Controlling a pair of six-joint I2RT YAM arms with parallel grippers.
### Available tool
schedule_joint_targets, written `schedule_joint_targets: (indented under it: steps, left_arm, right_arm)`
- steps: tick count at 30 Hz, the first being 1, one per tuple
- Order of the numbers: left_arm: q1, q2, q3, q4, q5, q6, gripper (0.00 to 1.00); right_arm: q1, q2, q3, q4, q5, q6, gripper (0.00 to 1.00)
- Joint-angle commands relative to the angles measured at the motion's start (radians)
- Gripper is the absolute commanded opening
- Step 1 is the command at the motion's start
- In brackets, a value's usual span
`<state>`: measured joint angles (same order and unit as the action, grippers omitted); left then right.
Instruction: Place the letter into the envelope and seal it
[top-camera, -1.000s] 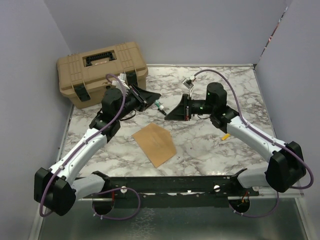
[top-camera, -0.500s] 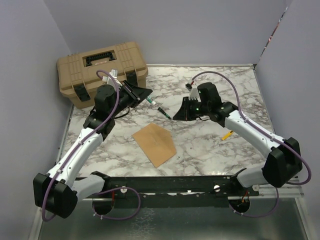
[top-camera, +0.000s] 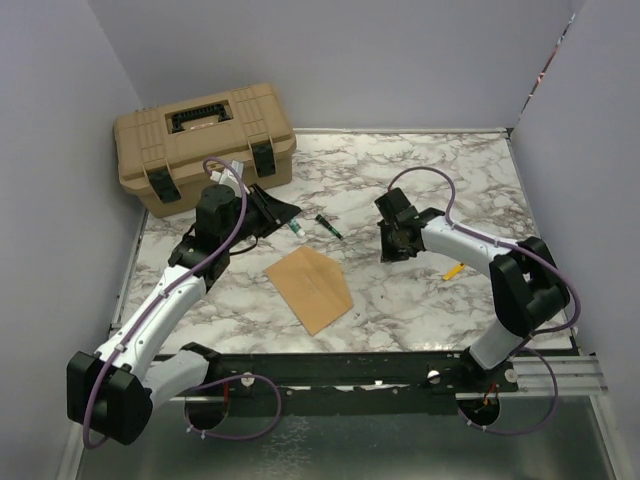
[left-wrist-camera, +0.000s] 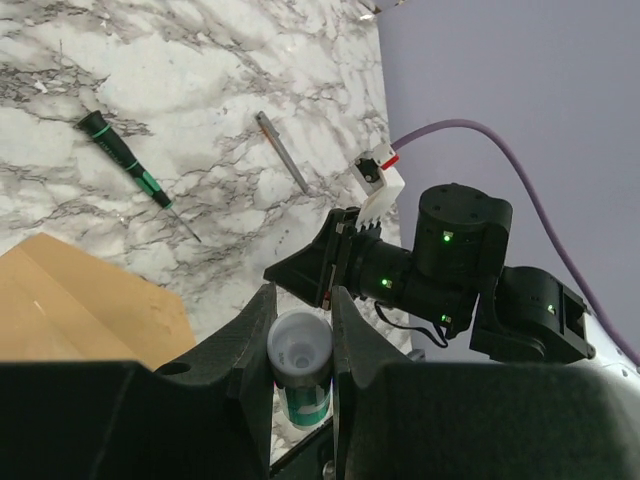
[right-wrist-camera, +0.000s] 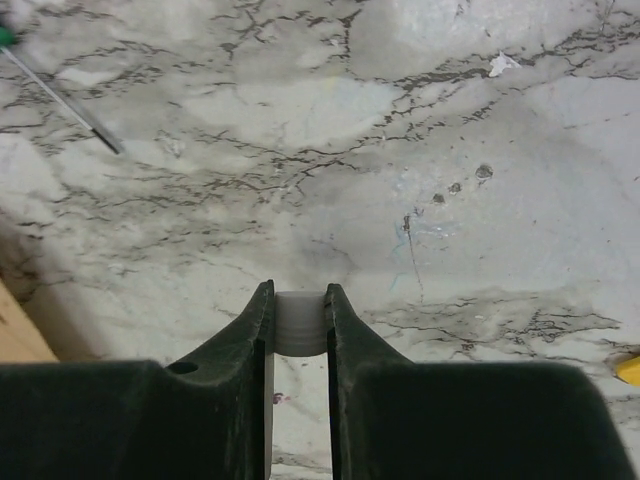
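One envelope (top-camera: 310, 288), one tan case (top-camera: 200, 145), one green screwdriver (top-camera: 328, 225), one glue tube (left-wrist-camera: 301, 365), one white cap (right-wrist-camera: 300, 322).

I see the flat kraft-brown paper envelope (top-camera: 310, 288) lying mid-table on the marble-patterned tabletop (top-camera: 450, 165). The tan plastic toolbox (top-camera: 205, 145) stands behind it, far left. The green-handled slim screwdriver (top-camera: 328, 226) lies behind the envelope, right of the toolbox.

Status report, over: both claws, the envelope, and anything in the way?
Left claw shut on open glue stick. Right claw shut on white cap. Envelope lies flat, untouched, nothing on top.
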<state>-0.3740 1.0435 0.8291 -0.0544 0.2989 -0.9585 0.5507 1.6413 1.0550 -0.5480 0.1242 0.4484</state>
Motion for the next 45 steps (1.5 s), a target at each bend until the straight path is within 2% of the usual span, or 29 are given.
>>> schedule_joint_targets:
  steps: [1,7,13,19,26,34,37,42,45]
  left_arm:
    - [0.004,0.007,-0.006,-0.032,0.024,0.055,0.00]
    - [0.004,0.013,0.018,-0.089,0.051,0.079,0.00]
    - [0.004,-0.009,0.021,-0.132,0.074,0.077,0.00]
    - [0.004,-0.020,0.024,-0.143,0.088,0.087,0.00]
    - [0.004,-0.033,0.002,-0.172,0.087,0.145,0.00]
    - [0.004,-0.008,0.019,-0.217,0.086,0.215,0.00]
    - [0.004,-0.001,0.032,-0.231,0.082,0.236,0.00]
    - [0.004,0.000,0.033,-0.249,0.072,0.248,0.00]
    - [0.004,0.000,0.031,-0.253,0.071,0.247,0.00]
  right_arm:
    - [0.001,0.057,-0.018,0.006,0.079,0.022,0.20]
    - [0.002,0.100,0.026,-0.067,0.055,0.050,0.21]
    - [0.002,0.112,0.129,-0.316,-0.072,0.028,0.21]
    - [0.001,0.135,0.143,-0.497,-0.183,-0.008,0.22]
    - [-0.001,0.180,0.143,-0.598,-0.205,-0.047,0.25]
    - [-0.003,0.282,0.186,-0.600,-0.222,-0.091,0.26]
    - [-0.003,0.316,0.213,-0.605,-0.213,-0.101,0.31]
    - [-0.006,0.343,0.250,-0.614,-0.193,-0.112,0.49]
    - [-0.007,0.331,0.265,-0.616,-0.174,-0.106,0.55]
